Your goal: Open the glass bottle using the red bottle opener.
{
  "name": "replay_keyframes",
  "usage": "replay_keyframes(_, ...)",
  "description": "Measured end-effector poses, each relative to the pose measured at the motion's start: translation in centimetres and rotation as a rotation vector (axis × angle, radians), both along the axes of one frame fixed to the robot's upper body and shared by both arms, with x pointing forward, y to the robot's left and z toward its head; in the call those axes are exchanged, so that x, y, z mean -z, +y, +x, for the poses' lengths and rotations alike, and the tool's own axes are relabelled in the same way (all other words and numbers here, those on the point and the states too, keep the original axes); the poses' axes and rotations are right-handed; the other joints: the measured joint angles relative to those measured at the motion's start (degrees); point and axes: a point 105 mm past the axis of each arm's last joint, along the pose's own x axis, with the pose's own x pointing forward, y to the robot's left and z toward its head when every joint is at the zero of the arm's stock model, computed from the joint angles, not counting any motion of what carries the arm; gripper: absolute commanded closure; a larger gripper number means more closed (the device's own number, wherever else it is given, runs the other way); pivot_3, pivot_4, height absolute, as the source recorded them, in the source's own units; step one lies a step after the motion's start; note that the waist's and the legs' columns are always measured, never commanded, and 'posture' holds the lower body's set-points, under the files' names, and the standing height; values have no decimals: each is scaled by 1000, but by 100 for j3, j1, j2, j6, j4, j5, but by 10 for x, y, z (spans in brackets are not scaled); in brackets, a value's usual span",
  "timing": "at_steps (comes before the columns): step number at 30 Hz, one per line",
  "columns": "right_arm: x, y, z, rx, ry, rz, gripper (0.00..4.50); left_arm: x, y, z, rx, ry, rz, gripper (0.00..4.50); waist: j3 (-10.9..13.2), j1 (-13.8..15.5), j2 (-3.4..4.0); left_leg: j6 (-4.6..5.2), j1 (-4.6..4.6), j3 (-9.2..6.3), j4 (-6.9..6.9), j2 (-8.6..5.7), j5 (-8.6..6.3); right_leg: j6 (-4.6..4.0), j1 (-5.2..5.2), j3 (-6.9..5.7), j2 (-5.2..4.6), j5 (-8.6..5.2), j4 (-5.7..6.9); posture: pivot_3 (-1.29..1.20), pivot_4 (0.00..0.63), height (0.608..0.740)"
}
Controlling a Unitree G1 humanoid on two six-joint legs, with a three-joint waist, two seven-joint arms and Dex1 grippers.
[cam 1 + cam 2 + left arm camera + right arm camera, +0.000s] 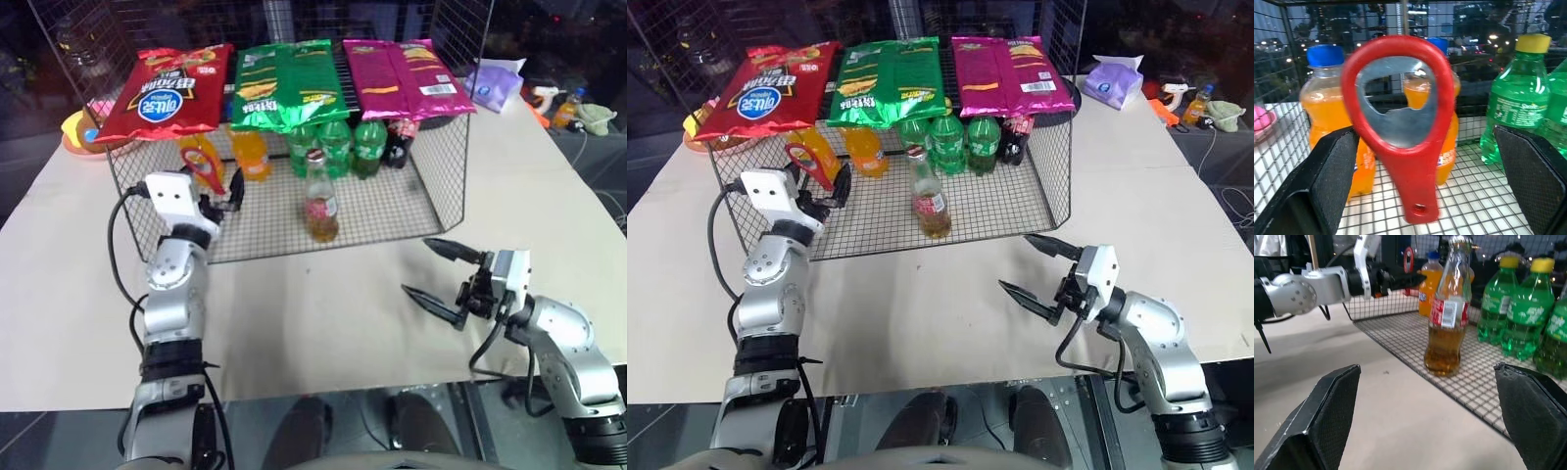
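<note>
The glass bottle (319, 201) stands upright, its cap on, on the wire floor of the rack (392, 211) near the front edge; the right wrist view shows its amber drink and red-and-white label (1447, 318). The red bottle opener (206, 166) hangs head-up at the rack's left front. My left gripper (223, 199) is open just in front of it. In the left wrist view the opener (1403, 127) sits between the two spread fingers (1332, 181) and touches neither. My right gripper (419, 266) is open low over the table, right of the bottle and pointing toward it.
Green bottles (336, 147), orange bottles (251, 152) and a dark bottle (397, 145) stand behind the glass bottle. Red, green and pink chip bags (294, 83) lie on the rack's top. A purple packet (495, 83) lies back right. The table's front edge (323, 392) is close.
</note>
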Motion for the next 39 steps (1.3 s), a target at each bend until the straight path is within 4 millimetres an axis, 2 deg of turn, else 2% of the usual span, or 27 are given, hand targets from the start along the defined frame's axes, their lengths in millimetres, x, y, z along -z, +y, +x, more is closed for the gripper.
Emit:
replay_keyframes(5,1,0,0,3,-5,0,79,-17,0,1,-18,-54,-6,0,0,0,0,0,0,1,2,0,0,0,0,1,1,0,2,0,150,740)
replay_keyframes(15,3,-1,1,11,-5,-9,79,-20,0,1,-15,-61,-6,0,0,0,0,-1,0,0,3,0,0,0,0,2,13,0,4,0,150,740)
replay_keyframes(19,5,-1,2,16,-5,-9,0,-20,0,1,-11,-61,-8,1164,0,-1,0,-1,0,0,3,0,0,0,0,2,14,0,4,0,150,740)
replay_keyframes(20,5,-1,2,17,-9,-9,0,-20,0,1,-9,-63,-14,1760,0,-1,0,-1,0,0,4,0,0,0,0,2,14,0,5,0,150,740)
replay_keyframes(22,5,-1,2,17,-9,-9,0,-20,0,1,-9,-65,-21,2150,0,-1,0,-1,1,0,4,1,0,0,0,2,14,0,5,0,150,740)
replay_keyframes(33,8,-2,3,26,-7,-12,0,-20,1,-2,-10,-67,-17,2150,0,-1,-1,-1,1,1,6,0,1,0,0,3,14,0,8,0,150,740)
replay_keyframes(39,9,-2,3,29,-13,-13,0,-31,-3,-10,4,-95,17,2150,0,-2,0,-1,1,1,7,1,1,0,-1,4,14,0,8,0,150,740)
